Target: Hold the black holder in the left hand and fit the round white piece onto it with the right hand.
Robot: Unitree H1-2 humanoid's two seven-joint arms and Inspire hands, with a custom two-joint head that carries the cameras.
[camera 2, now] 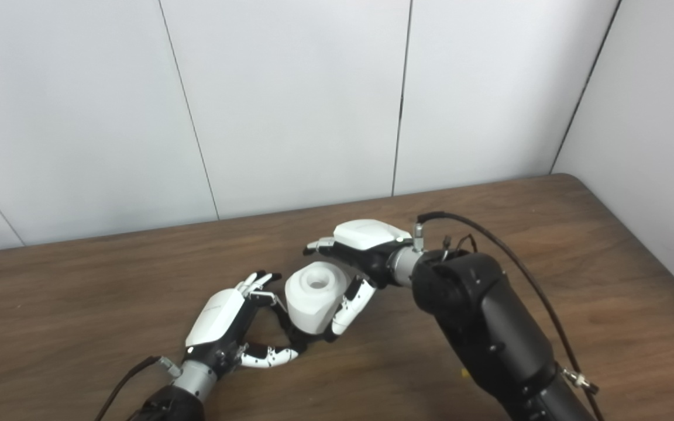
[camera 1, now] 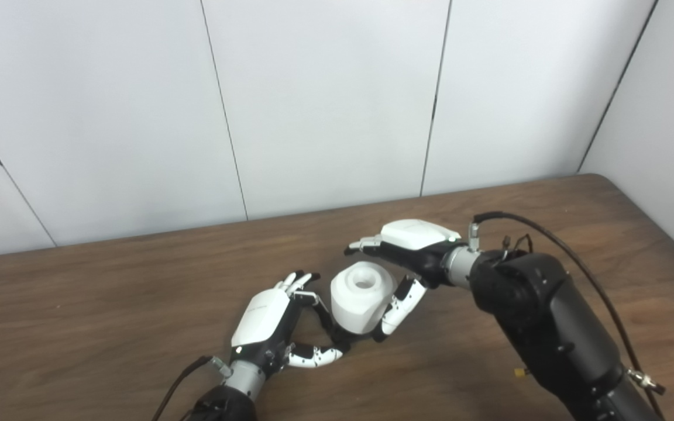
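- Here, left eye view: white piece [camera 1: 358, 297] held above the brown table [camera 1: 109, 304], near the front middle, its top face with a round bore turned upward.
- Right hand [camera 1: 410, 257] clamped on the white piece: thumb [camera 1: 400, 307] pressed against the near right wall, other fingers reaching round the far side, their contact hidden behind the part.
- Left hand [camera 1: 272, 327] curled just beside the white piece on its left, fingers closed around a dark stem, judged to be the black holder [camera 1: 330, 327], only partly visible below the white piece.
- Whether seated on the holder or merely touching it: cannot tell.
- Next, right eye view: same arrangement, white piece [camera 2: 313, 296] between right hand [camera 2: 366, 248] and left hand [camera 2: 223, 330]; black holder [camera 2: 290, 328] showing as a thin dark shape under the lower left edge of the white piece.
- Handling, as a judgement: white piece probably rigid moulded or printed plastic, light, smooth and matte, so somewhat slippery under hard fingertips; best gripped across opposite side walls, bore left clear.
- Holder seemingly slim and stiff; best gripped low on the stem, upper end left free for the fit.
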